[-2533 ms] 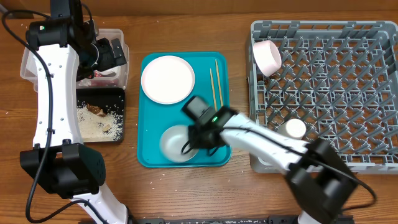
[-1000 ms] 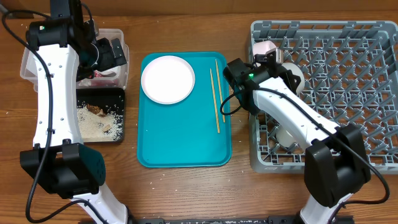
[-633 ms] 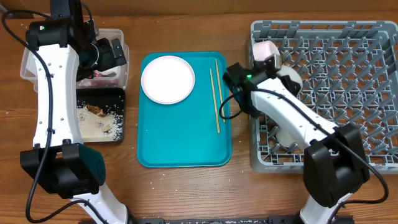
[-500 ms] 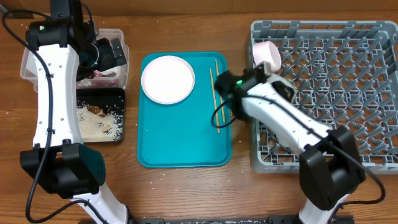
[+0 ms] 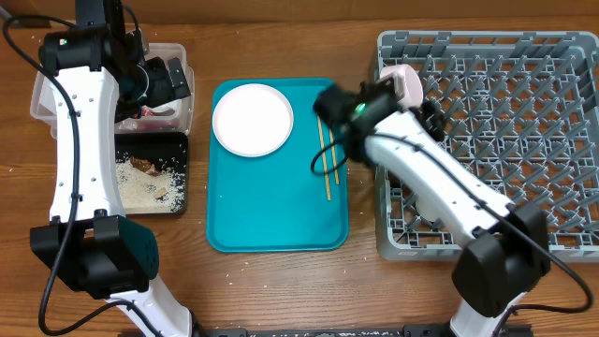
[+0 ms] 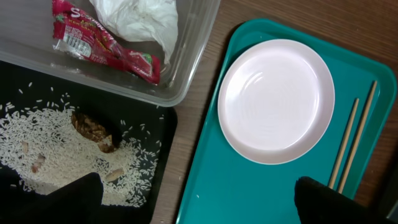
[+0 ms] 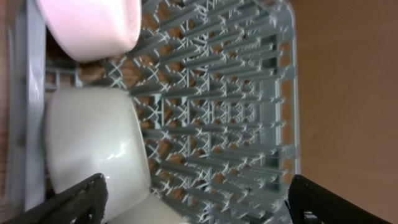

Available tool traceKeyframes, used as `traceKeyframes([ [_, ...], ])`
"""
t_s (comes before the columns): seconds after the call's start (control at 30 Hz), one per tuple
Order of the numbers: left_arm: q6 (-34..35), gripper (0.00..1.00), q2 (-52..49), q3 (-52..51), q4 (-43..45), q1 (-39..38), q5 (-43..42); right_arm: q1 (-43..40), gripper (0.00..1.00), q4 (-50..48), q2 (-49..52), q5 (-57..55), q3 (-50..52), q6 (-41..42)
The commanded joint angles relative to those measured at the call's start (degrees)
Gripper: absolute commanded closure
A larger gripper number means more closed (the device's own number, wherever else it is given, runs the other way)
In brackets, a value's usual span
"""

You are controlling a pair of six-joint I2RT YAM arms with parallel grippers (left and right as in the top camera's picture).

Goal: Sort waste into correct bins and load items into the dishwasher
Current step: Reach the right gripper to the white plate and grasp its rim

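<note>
My right fingers (image 7: pixel 329 202) are spread wide with nothing between them, hovering over the far-left part of the dish rack (image 5: pixel 524 56). Under them a greyish bowl (image 7: pixel 93 146) sits among the pegs against the rack's left wall. It's just beside a pink bowl (image 5: pixel 402 82) in the far-left corner.

My left fingers (image 6: pixel 56 202) are wide open too and empty, hanging over the left side of the bench (image 5: pixel 281 290). The red wrapper (image 6: pixel 102 43) and tissue (image 6: pixel 143 18) are in the clear tub (image 6: pixel 193 62). The rice (image 6: pixel 43 134) and brown scraps (image 6: pixel 93 127) are in the black tray (image 6: pixel 158 134), just nearer than the tub.

The white plate (image 5: pixel 253 119) sits far-left on the teal tray (image 5: pixel 271 225), and the two chopsticks (image 5: pixel 325 140) lie along its right side.
</note>
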State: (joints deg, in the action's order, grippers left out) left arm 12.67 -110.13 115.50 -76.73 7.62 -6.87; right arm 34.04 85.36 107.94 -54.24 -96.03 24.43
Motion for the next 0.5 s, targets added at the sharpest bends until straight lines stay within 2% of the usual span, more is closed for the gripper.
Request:
traceKeyframes([
  [0.0, -0.7, 0.0, 1.3, 0.8, 0.1, 0.2, -0.2, -2.7, 0.04, 2.7, -2.8, 15.1, -12.6, 0.9],
  [0.07, -0.7, 0.0, 1.3, 0.8, 0.1, 0.2, -0.2, -3.4, 0.04, 1.4, -2.8, 26.6, -17.1, 0.8],
  [0.1, -0.7, 0.0, 1.3, 0.8, 0.1, 0.2, -0.2, -3.5, 0.0, -1.5, -2.8, 37.4, -18.9, 0.8],
  [0.13, -0.7, 0.0, 1.3, 0.8, 0.1, 0.2, -0.2, -3.5, 0.0, -4.2, -2.8, 43.1, -18.9, 0.8],
  [0.17, -0.7, 0.0, 1.3, 0.8, 0.1, 0.2, -0.2, -3.5, 0.05, -9.8, -2.5, 48.9, -18.0, 0.9],
  [0.33, -0.7, 0.0, 1.3, 0.8, 0.1, 0.2, -0.2, -1.4, 0.1, -27.6, -1.5, 53.7, -10.7, 4.2],
  [0.47, -0.7, 0.0, 1.3, 0.8, 0.1, 0.2, -0.2, 0.9, 0.24, -39.7, 0.8, 53.4, -3.5, 8.4],
])
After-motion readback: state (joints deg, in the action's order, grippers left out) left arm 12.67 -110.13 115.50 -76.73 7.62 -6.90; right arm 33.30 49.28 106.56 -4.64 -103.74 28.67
